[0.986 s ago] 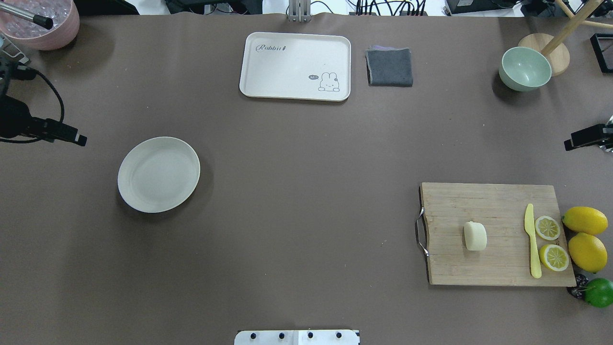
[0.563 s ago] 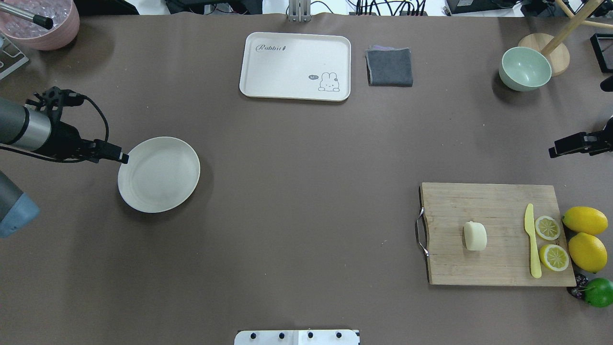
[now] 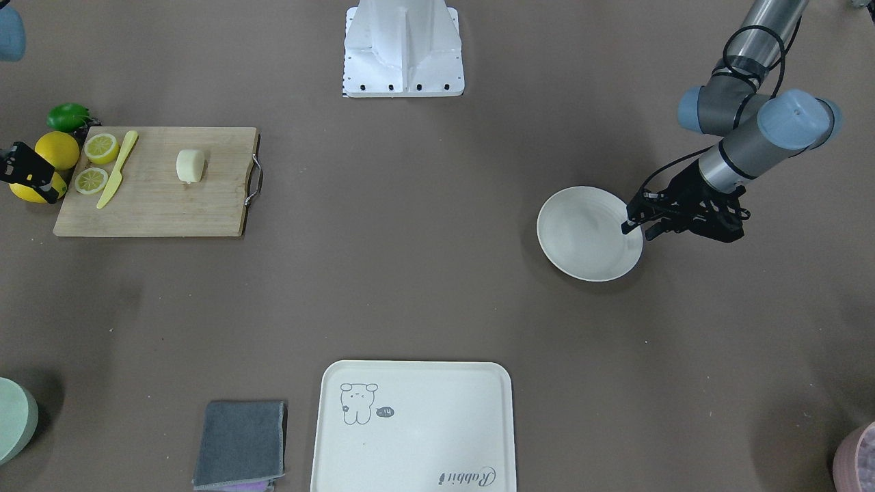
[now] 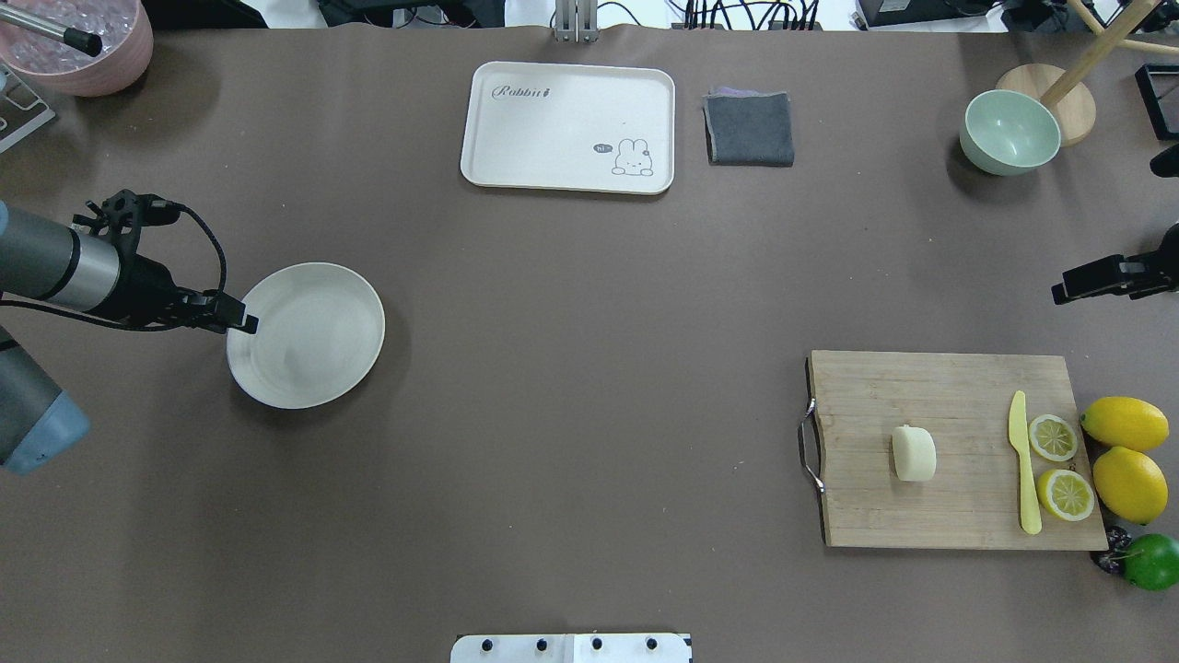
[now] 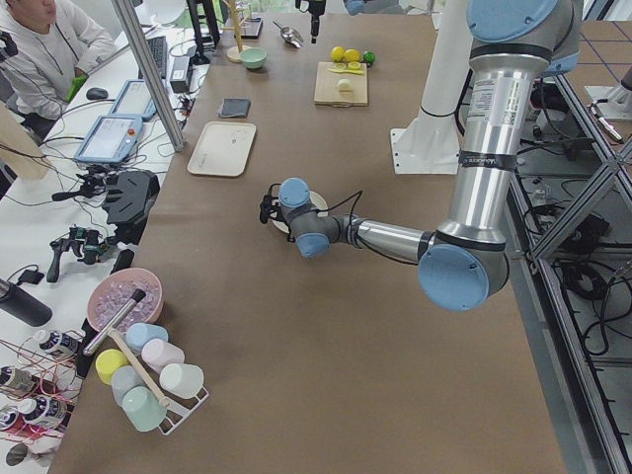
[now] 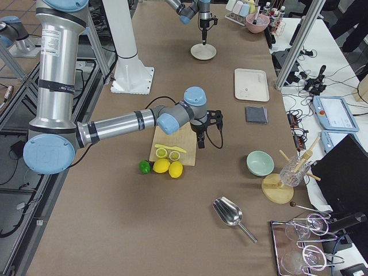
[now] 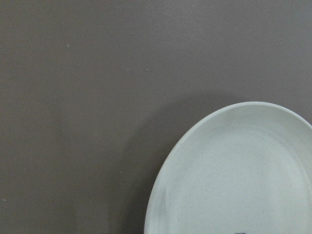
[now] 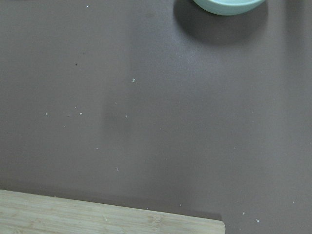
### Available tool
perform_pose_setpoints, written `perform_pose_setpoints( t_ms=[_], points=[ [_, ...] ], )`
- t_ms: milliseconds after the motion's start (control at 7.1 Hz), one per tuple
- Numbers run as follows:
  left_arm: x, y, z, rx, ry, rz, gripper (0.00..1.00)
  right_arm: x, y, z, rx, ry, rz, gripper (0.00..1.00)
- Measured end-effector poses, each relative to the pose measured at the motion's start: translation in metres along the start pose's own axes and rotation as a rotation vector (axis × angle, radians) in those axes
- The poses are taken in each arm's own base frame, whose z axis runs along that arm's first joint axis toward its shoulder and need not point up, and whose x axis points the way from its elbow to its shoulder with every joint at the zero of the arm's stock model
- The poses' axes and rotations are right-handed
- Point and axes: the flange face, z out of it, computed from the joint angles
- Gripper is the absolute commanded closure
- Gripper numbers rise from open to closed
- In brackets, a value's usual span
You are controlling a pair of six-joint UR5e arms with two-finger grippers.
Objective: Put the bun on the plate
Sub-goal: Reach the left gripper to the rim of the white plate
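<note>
The bun, a pale cream lump, lies on the wooden cutting board at the right, also seen as the bun from the front. The round off-white plate sits at the left with nothing on it. My left gripper hangs over the plate's left rim; from the front, the left gripper shows two tips apart, holding nothing. My right gripper hovers beyond the board's far right corner, away from the bun; whether it is open or shut does not show.
On the board lie a yellow knife and two lemon slices; whole lemons and a lime sit beside it. A rabbit tray, grey cloth and green bowl line the far side.
My left arm has swung in from the left edge until its gripper reached the plate's left rim. My right gripper has shifted slightly inward. Bun and plate have not moved.
</note>
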Motion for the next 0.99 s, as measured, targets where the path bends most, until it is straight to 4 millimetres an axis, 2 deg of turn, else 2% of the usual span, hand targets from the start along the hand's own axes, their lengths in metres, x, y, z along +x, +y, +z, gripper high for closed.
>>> perform_pose_setpoints(
  t_ms=[423,563,845,986],
  points=[
    [0.0018,0.0035,0.0050,-0.010,0.001,0.003,0.58,-0.0006,0.0001,0.0002,-0.001,-0.001,0.000,0.00],
    [0.0018,0.0045,0.0065,-0.014,0.001,0.004,0.65,-0.0008,0.0000,0.0003,-0.001,-0.001,-0.001,0.00],
    [0.0005,0.0040,0.0098,-0.015,-0.003,0.002,1.00,-0.0009,0.0002,0.0005,-0.001,-0.001,-0.002,0.00],
    [0.0014,0.0035,0.0101,-0.013,-0.002,0.003,1.00,-0.0013,0.0002,0.0006,-0.002,-0.002,-0.002,0.00]
  ],
)
